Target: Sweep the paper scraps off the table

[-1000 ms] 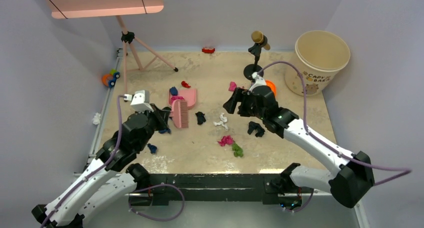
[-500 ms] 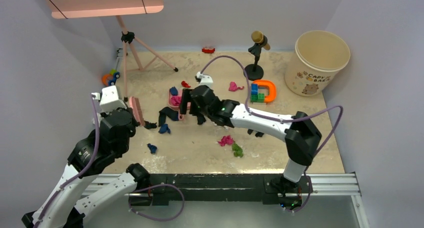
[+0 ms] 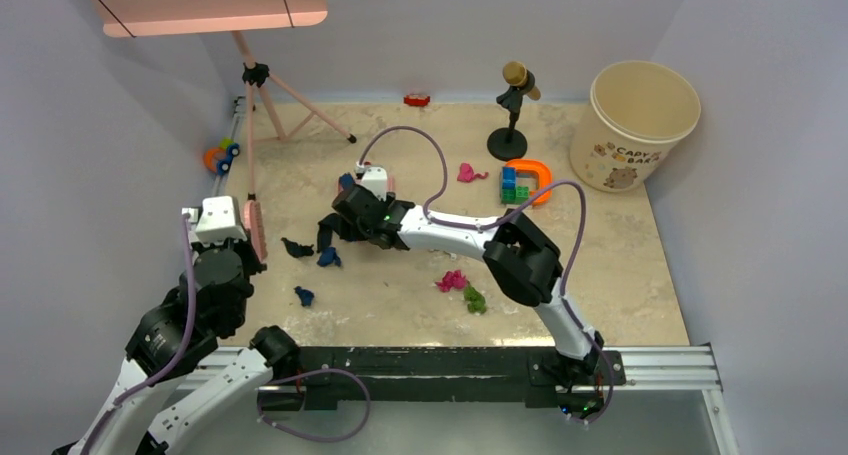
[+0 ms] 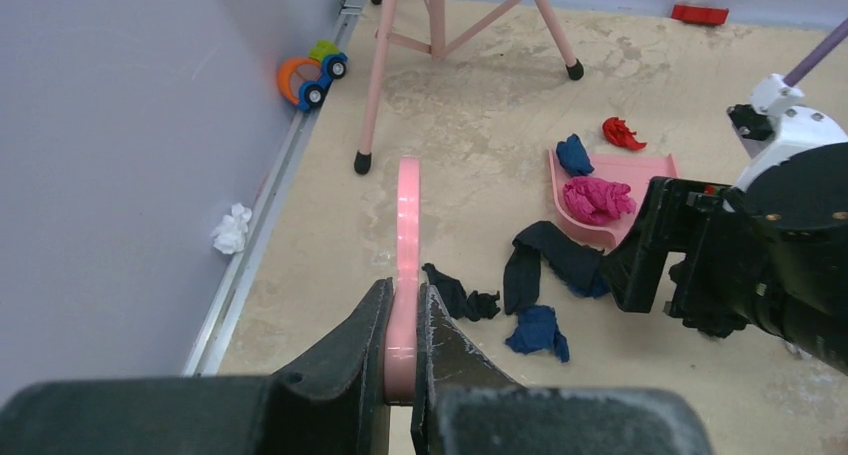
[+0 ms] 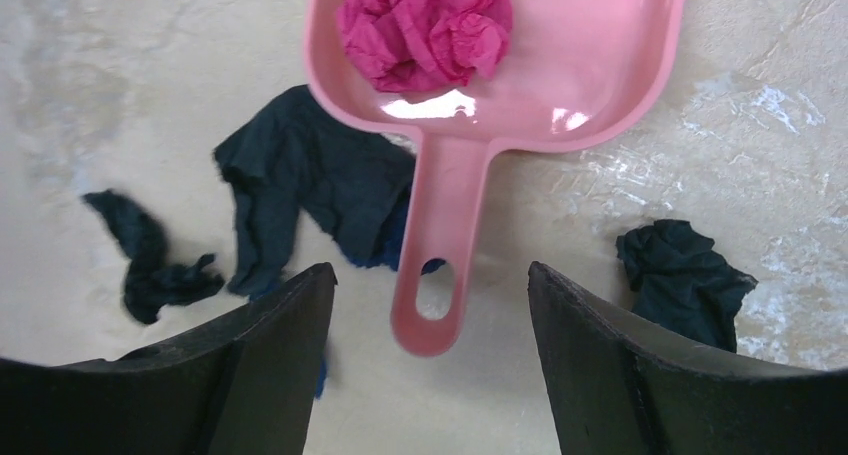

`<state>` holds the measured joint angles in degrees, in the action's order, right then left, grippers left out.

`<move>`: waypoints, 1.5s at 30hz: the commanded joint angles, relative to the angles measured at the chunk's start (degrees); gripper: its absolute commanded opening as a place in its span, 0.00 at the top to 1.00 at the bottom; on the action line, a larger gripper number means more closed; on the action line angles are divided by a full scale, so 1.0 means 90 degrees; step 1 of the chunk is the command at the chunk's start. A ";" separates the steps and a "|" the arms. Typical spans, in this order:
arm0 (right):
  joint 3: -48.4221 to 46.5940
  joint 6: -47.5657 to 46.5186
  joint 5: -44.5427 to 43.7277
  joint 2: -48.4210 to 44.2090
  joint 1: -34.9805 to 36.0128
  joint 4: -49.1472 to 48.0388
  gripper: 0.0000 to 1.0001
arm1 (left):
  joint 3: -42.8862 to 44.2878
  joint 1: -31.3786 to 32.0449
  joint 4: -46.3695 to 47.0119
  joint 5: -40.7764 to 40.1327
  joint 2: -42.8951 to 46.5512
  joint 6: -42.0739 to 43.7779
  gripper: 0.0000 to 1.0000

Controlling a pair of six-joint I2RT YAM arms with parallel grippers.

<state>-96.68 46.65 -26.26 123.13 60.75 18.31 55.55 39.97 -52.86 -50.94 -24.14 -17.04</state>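
My left gripper is shut on the handle of a pink brush and holds it near the table's left edge. My right gripper is open, its jaws on either side of the handle of the pink dustpan without touching it. A magenta wad lies in the pan. Navy scraps lie beside the handle, with another one to the right. More scraps lie on the table: blue, magenta, green, red and white.
A cream bucket stands at the back right. A microphone stand, an orange ring with a block stack, a red toy car, a pink tripod and a wheeled toy stand along the back and left.
My right arm has swung left across the table to hover over the dustpan handle. My left arm has drawn the brush back to the left, away from the dustpan.
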 commanded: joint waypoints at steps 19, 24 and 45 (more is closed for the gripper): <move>-0.1243 0.0197 -0.0385 0.0819 -0.0007 0.0954 0.49 | -0.0747 -0.0026 0.0660 0.0028 0.0741 -0.0198 1.00; -0.1046 0.0236 -0.0306 0.0712 -0.0011 0.0857 0.54 | -0.0786 -0.0027 0.0668 0.0054 0.0750 -0.0236 1.00; 0.1408 -0.1023 -0.0494 -0.1627 -0.0041 0.0036 0.77 | -0.0876 -0.0022 0.0697 0.0175 0.0723 -0.0275 1.00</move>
<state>-91.09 45.04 -29.43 119.79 60.69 24.58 47.97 39.88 -48.88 -49.69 -17.78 -18.94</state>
